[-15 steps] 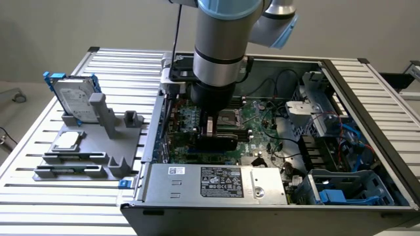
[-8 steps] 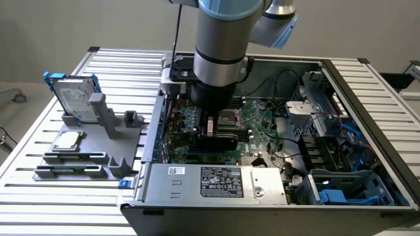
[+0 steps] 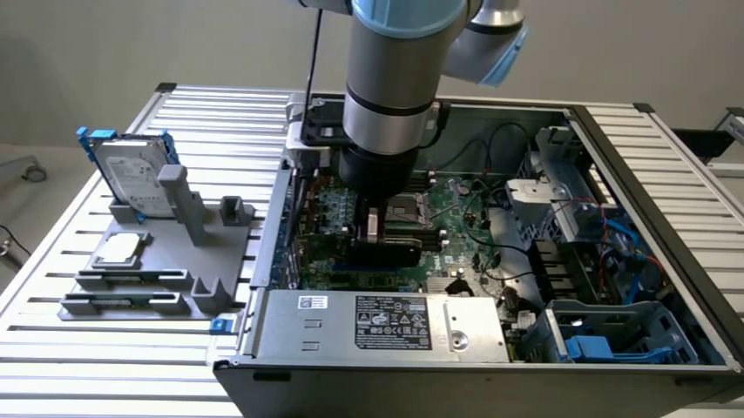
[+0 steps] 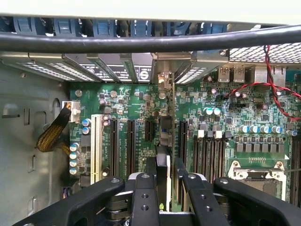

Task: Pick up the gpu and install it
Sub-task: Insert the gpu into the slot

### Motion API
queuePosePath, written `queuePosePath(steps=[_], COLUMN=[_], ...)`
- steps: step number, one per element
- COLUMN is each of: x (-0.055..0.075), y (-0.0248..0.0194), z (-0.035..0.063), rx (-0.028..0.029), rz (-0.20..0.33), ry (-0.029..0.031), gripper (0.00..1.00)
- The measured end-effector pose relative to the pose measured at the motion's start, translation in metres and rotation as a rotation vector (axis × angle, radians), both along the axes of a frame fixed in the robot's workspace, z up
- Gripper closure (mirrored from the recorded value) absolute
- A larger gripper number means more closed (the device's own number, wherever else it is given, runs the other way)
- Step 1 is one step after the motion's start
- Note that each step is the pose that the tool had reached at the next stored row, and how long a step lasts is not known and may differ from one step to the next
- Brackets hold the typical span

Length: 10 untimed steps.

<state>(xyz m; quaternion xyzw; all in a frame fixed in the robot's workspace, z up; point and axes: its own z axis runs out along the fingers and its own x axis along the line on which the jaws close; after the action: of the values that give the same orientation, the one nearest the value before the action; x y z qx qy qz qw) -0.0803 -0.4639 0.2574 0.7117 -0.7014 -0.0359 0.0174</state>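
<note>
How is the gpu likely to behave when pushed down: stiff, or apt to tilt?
The gpu is a thin card, clamped edge-on by the gripper, so it is probably stiff but easily tilted sideways. Upright over the motherboard, it may crack rather than bend if forced crooked.

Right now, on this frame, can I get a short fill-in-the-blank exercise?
The gripper is shut on the thin green-and-black gpu, holding it above the ____ in the open computer case. The silver hard drive with blue frame stands ____ in the grey holder. The small square silver chip lies ____ the case.
Missing: motherboard; upright; outside.
</note>
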Motion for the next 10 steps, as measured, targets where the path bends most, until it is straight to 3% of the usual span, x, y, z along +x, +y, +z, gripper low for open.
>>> queuePosePath(steps=[7,9,10], x=[-0.0001,-0.0001,0.0], y=[-0.0002,-0.0003,-0.0003], z=[-0.0006,0.0,0.0013], rx=[0.0009,0.0005,0.0005], rz=[0.0,0.0,0.0], ry=[0.0013,0.0028,0.0036], gripper=[0.74,0.73,0.66])
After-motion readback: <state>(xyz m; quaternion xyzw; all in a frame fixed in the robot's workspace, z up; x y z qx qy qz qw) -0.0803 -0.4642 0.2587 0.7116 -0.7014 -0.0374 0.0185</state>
